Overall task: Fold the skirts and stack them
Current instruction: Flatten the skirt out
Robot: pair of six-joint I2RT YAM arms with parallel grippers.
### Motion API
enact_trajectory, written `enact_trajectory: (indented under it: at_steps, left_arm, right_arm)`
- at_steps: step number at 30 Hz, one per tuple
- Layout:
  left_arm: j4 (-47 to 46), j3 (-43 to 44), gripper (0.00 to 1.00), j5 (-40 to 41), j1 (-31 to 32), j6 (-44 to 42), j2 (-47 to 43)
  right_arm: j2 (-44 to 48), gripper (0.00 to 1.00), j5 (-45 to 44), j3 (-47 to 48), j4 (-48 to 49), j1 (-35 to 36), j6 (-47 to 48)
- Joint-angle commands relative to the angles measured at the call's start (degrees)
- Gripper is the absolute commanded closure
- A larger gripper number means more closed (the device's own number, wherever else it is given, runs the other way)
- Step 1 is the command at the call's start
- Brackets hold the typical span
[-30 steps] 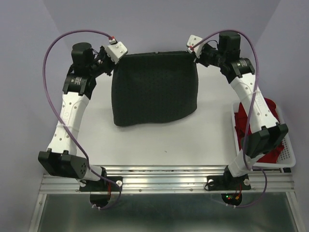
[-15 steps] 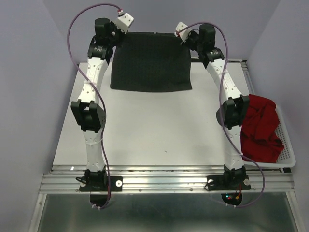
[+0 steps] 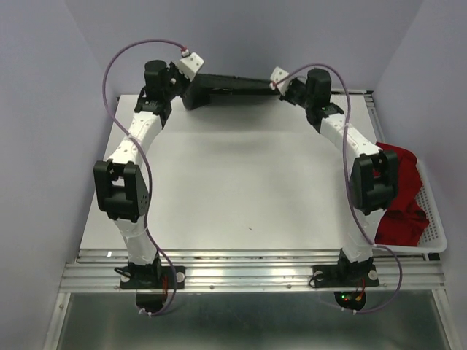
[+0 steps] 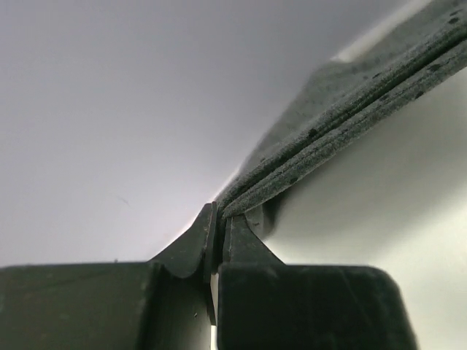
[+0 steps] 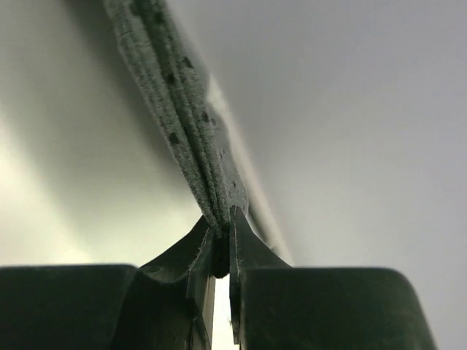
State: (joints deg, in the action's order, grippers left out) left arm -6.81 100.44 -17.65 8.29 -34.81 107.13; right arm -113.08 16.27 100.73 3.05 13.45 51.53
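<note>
The dark charcoal skirt stretches as a narrow band along the table's far edge, held taut between both arms. My left gripper is shut on its left corner; in the left wrist view the grey dotted cloth runs up and right from my pinched jaws. My right gripper is shut on the right corner, and the layered hem rises from the closed fingertips. The red skirt lies crumpled in the basket at the right.
A white mesh basket sits at the table's right edge, beside the right arm's elbow. The left arm's elbow hangs over the left side of the white tabletop. Purple cables loop above both arms.
Both arms have reached away to the far edge, carrying the charcoal skirt with them. It hung as a broad panel before; now it shows as a thin low strip.
</note>
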Motion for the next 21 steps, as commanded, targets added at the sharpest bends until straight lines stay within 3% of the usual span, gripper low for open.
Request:
enact_trajectory:
  at_steps: [1,3,8,14,18,19,20,21]
  left_arm:
    - [0.6,-12.5,1.00,2.1,-3.2,-7.2,-1.7]
    - [2.5,-20.6,1.00,0.3,-3.2,-9.0,-2.7]
    - [4.4,-36.5,1.00,-2.8,-3.3,-14.1,-11.5]
    - [14.3,-42.7,1.00,-7.4,-3.2,-17.7,-21.1]
    - [23.6,-48.8,1.00,-10.6,-2.9,-26.2,-27.4]
    - [25.9,-49.9,0.92,-11.0,-2.4,-29.8,-29.9]
    - [30.4,-51.3,0.87,-11.2,-1.8,-31.4,-31.3]
    - [32.5,-51.7,0.62,-11.4,-0.9,-32.4,-33.8]
  right_arm:
    - [2.2,0.99,-0.8,-17.5,-1.6,-3.8,8.8]
    - [5.2,0.99,-1.2,-27.0,-0.3,-3.8,10.4]
    - [14.1,0.99,-0.5,-37.4,-2.9,-3.8,10.7]
    - [21.7,0.99,2.1,-44.1,-13.2,-3.8,13.2]
    - [27.4,0.99,5.0,-48.5,-23.9,-3.8,21.0]
    - [29.7,0.99,5.9,-49.5,-26.2,-3.2,22.3]
    - [30.9,0.83,6.0,-51.1,-31.1,-3.2,25.3]
    - [32.0,0.65,6.2,-51.6,-33.9,-2.6,26.3]
